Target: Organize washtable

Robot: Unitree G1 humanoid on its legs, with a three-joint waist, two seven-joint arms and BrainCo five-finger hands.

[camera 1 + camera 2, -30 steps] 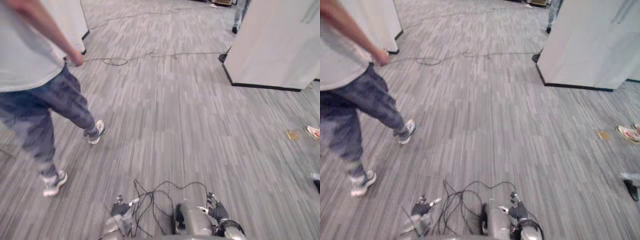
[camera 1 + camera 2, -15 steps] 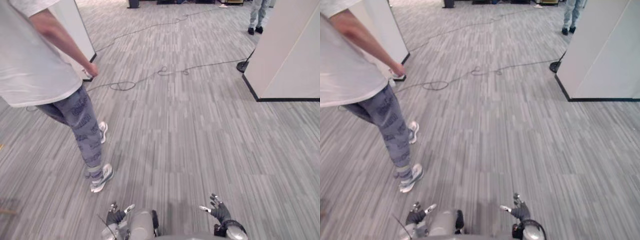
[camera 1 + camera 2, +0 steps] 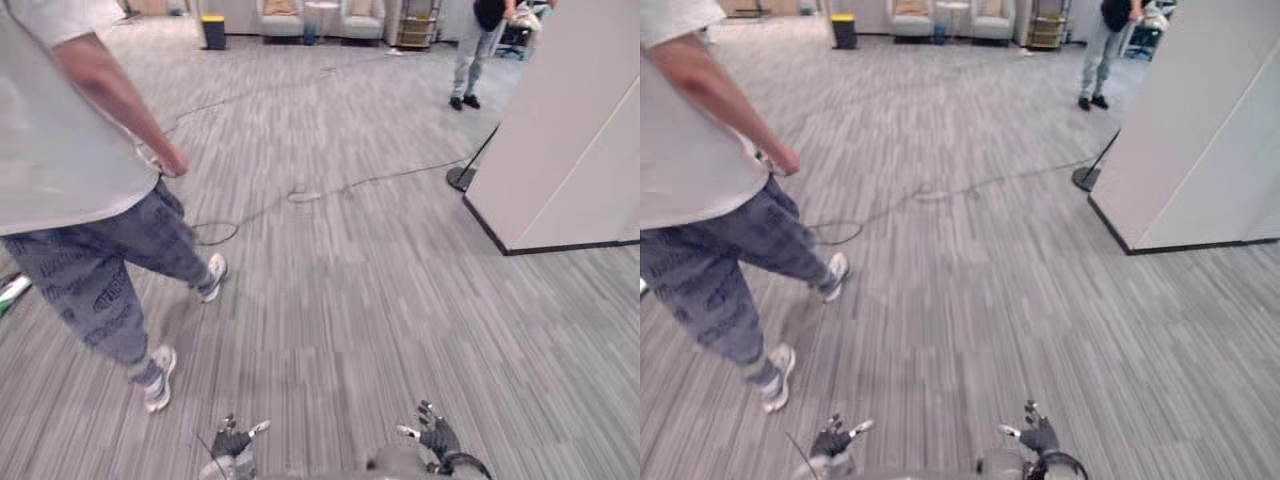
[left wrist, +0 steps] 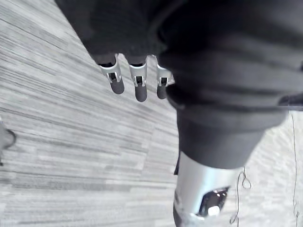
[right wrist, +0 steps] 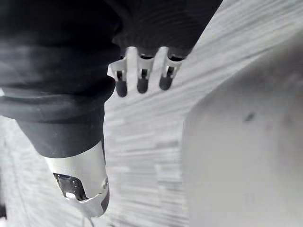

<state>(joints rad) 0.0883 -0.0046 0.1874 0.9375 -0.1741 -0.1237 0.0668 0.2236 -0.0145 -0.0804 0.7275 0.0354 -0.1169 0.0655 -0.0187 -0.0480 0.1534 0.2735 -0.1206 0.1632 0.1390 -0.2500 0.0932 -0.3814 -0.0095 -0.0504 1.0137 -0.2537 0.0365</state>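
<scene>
Carpet (image 3: 350,300) underlies slack left hand (image 3: 232,441), right hand (image 3: 436,438)

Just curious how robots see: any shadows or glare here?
Left eye view: the person casts a faint shadow on the carpet between the shoes; no glare on the white partition. Left wrist view: silver fingers of the left hand catch light.

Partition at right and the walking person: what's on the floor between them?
Grey carpet crossed by a thin cable running from near the partition toward the person, seen in the left eye view.
</scene>
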